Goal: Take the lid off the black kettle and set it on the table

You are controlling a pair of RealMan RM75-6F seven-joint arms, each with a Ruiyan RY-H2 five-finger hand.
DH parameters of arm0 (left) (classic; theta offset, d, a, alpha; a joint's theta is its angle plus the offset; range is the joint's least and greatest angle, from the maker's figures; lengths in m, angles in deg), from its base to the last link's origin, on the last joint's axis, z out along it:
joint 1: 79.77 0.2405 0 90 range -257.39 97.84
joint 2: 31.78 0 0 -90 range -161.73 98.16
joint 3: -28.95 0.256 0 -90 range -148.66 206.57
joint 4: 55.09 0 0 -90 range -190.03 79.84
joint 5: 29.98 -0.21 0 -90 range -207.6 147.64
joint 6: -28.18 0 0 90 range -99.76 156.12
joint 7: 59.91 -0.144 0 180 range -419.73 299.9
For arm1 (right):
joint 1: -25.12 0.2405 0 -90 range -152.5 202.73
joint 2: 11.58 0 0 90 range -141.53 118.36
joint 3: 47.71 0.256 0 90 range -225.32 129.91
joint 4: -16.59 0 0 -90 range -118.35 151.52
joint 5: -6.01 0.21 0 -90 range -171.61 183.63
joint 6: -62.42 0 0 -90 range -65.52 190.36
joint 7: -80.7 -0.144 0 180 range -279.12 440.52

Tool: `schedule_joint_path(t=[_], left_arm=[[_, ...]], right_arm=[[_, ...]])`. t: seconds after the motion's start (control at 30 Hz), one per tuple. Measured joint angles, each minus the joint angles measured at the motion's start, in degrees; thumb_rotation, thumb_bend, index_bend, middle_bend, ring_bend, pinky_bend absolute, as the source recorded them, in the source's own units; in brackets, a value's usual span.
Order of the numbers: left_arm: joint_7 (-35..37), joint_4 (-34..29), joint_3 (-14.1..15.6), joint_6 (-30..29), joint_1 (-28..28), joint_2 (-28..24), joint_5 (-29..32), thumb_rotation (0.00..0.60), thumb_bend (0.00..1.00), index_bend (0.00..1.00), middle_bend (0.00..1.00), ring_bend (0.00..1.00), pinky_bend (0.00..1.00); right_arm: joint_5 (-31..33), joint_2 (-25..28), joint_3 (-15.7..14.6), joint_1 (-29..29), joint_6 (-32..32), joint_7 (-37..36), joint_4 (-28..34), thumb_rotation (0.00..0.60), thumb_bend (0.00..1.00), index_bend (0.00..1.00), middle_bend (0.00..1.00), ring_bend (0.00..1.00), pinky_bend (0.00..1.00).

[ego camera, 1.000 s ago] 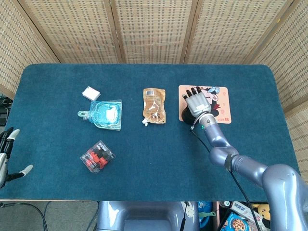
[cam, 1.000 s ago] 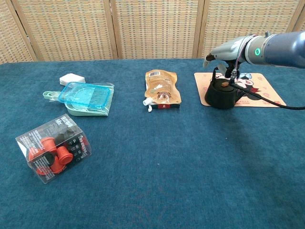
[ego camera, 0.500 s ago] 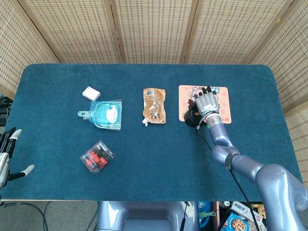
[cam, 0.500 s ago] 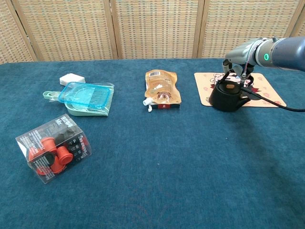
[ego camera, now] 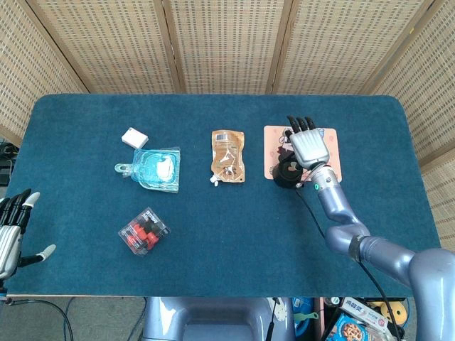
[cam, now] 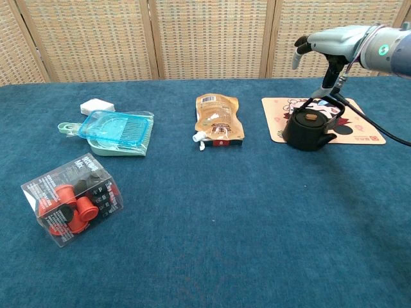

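- Hovering above the kettle (cam: 309, 130), the right hand (cam: 331, 42) is empty, its fingers spread and pointing forward — nothing is held.
- The kettle stands on the near-left corner of the mat (cam: 363, 125), at the far right of the table (cam: 205, 224); its lid (cam: 311, 117) is on, under the raised bail handle (cam: 323, 102).
- The key relation: the lid lies below the hand and slightly to its left and nearer, so the likely reach is down and a little left, past the handle.
- The left hand (ego camera: 13, 234) hovers over the near-left table corner, fingers apart — well away, so the right hand is plainly the nearer one.
- A pouch (cam: 218, 119) lies left of the kettle, apart from it.
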Motion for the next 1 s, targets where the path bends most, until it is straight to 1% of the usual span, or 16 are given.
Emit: schedule_joint_path(t=[0.07,0.1,0.17,0.23,0.43,0.67,0.87,1.0], left_arm=[[0.03,0.01,0.05,0.01,-0.01,0.01,-0.02,0.6,0.17,0.0,0.0,0.0,0.0],[0.02,0.05,0.06,0.02,-0.02,0.02,-0.04,0.6,0.17,0.0,0.0,0.0,0.0],[0.01,0.06,0.1,0.08,-0.08,0.05,-0.12,0.6,0.17,0.0,0.0,0.0,0.0],[-0.1,0.02,0.14,0.14,-0.13,0.07,-0.18,0.6,0.17,0.0,0.0,0.0,0.0],[-0.4,-0.16,0.16,0.07,-0.26,0.07,-0.41,0.6,0.17,0.0,0.0,0.0,0.0],[-0.05,-0.18,0.04,0.24,-0.33,-0.1,0.07,0.6,0.17,0.0,0.0,0.0,0.0],[0.36,-0.07,-0.06,0.47,-0.44,-0.26,0.44,0.6,0.17,0.0,0.0,0.0,0.0],[0.61,-0.02,-0.13,0.72,-0.54,-0.34,0.75,0.6,0.17,0.0,0.0,0.0,0.0]], right_arm=[[-2.69,1.46,0.87,-2.26,0.42,-5.06,2.91,0.6,0.25,0.4,0.0,0.0,0.08],[-3.51,1.89,1.22,-3.32,0.61,-6.48,4.01,0.6,0.25,0.42,0.0,0.0,0.08],[-4.46,2.32,2.02,-5.33,0.94,-8.33,5.4,0.6,0.25,0.46,0.0,0.0,0.08],[-4.25,2.12,2.54,-5.94,0.99,-8.55,5.48,0.6,0.28,0.48,0.0,0.0,0.08],[0.24,0.83,3.78,-5.82,0.06,-6.15,4.5,0.6,0.35,0.49,0.0,0.0,0.08],[7.3,-1.31,5.41,-4.67,-0.83,-0.58,2.56,0.6,0.4,0.5,0.0,0.0,0.08],[12.82,-3.58,6.16,-3.19,-1.88,3.77,1.35,0.6,0.4,0.5,0.0,0.0,0.08],[14.36,-5.34,6.4,-2.37,-1.61,5.73,0.25,0.6,0.41,0.52,0.0,0.0,0.08]])
